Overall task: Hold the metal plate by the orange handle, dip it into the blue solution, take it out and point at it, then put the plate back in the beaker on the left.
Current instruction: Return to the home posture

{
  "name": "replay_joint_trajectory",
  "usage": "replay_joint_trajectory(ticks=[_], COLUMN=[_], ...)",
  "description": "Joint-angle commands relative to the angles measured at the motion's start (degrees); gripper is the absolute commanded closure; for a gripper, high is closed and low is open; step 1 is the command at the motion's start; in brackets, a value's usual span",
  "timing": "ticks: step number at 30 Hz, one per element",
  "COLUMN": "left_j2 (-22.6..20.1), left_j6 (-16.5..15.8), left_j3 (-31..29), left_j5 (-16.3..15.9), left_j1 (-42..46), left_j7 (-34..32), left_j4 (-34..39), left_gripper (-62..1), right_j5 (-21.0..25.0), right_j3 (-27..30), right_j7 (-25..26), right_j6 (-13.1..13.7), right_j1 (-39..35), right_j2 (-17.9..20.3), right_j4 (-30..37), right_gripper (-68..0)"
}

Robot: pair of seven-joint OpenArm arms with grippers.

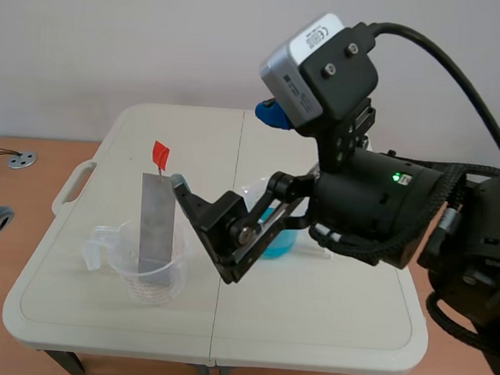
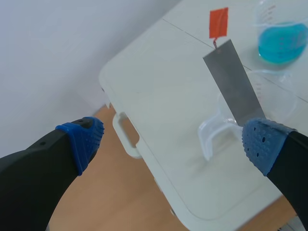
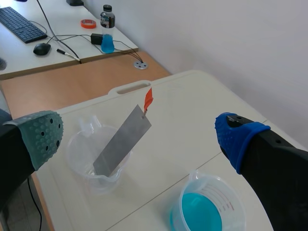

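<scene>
Scene view: pale table [image 1: 310,316], brown floor [image 1: 28,191] perhaps.

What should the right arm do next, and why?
Probably bring the open right gripper in around the orange handle and shut on it. The metal plate leans in the clear beaker with nothing gripping it, and its handle stands free, ahead of the gripper. The dip into the blue solution is not yet done.
</scene>
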Motion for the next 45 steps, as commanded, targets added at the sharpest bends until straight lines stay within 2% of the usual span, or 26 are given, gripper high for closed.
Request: replay_joint_trajectory(ticks=[1, 6, 12, 16, 25, 29, 36, 45], left_j2=[-0.2, 0.0, 0.0, 0.0, -0.4, -2.3, -5.0, -5.1], left_j6=[-0.2, -0.3, -0.5, -0.8, -1.3, -1.2, -0.6, -0.5], left_j3=[0.9, 3.3, 7.4, 10.4, 17.7, 20.7, 21.6, 21.6], left_j5=[-1.1, -1.6, -1.6, -1.6, -1.6, -1.9, -6.2, -6.4], left_j1=[-1.6, -7.0, -12.1, -15.4, -18.4, -18.4, -18.4, -18.4], left_j7=[0.6, 3.9, 4.6, 5.4, 5.7, 5.0, 2.8, 2.8], left_j4=[0.8, 0.7, 0.7, 0.7, 0.7, 0.7, 0.8, 0.8], left_gripper=[-62.0, -62.0, -62.0, -61.9, -61.9, -61.9, -61.9, -61.9], right_j5=[0.7, 1.5, 7.0, 8.9, 11.0, 11.1, 11.1, 11.1], right_j3=[1.1, 5.3, 8.5, 10.7, 16.5, 16.9, 16.9, 16.9], right_j7=[0.6, 0.3, 0.3, 0.8, 5.3, 5.3, 5.3, 5.2], right_j6=[0.5, 1.2, 1.2, 1.2, 1.2, 1.2, 1.2, 1.2], right_j1=[-0.7, -4.4, -7.9, -10.1, -14.1, -14.1, -14.1, -14.1], right_j2=[0.0, 0.9, 5.1, 7.6, 11.0, 11.2, 11.2, 11.2], right_j4=[1.5, 3.9, 4.8, 5.2, 5.8, 5.8, 5.8, 5.8], right_gripper=[-66.4, -66.3, -66.3, -66.3, -66.3, -66.3, -66.3, -66.3])
